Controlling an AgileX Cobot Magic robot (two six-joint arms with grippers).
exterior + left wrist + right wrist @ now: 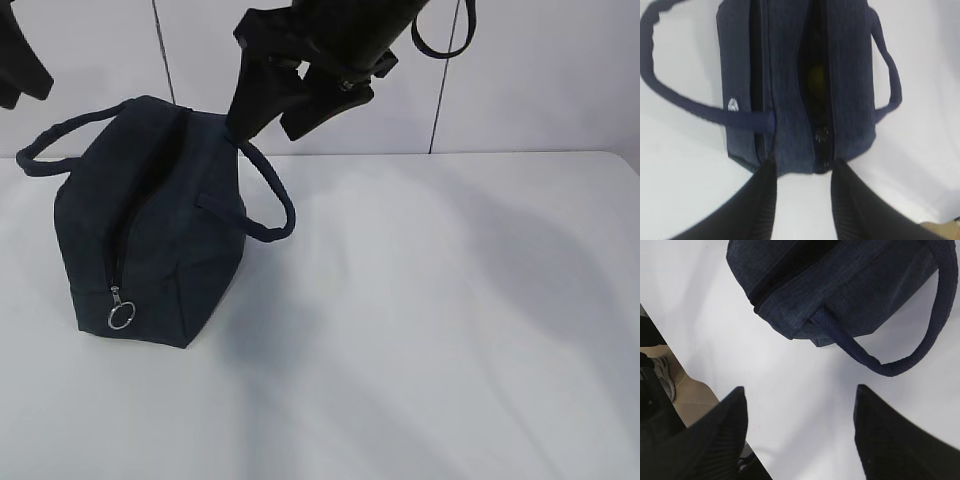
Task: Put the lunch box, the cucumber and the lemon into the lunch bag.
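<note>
The navy lunch bag [150, 220] stands on the left of the white table, its silver ring pull [121, 316] at the near end. From above, the lunch bag [790, 75] has its top slit parted, and a dim yellow patch inside looks like the lemon [816, 77]. The lunch box and the cucumber are hidden. My left gripper [802, 167] hangs open over the bag's end, with nothing between its fingers; part of the left gripper [20, 75] shows at the upper left. My right gripper [265, 132] is open above the bag's far side. The right gripper [800, 392] holds nothing, and the bag's handle [920, 340] lies beyond it.
The white table [450, 320] stretches right of the bag, with a white panelled wall [540, 90] behind its far edge. In the right wrist view the table's edge [700, 365] drops to a tan floor with a shoe [662, 375]. A black cable loop [445, 45] hangs from the right arm.
</note>
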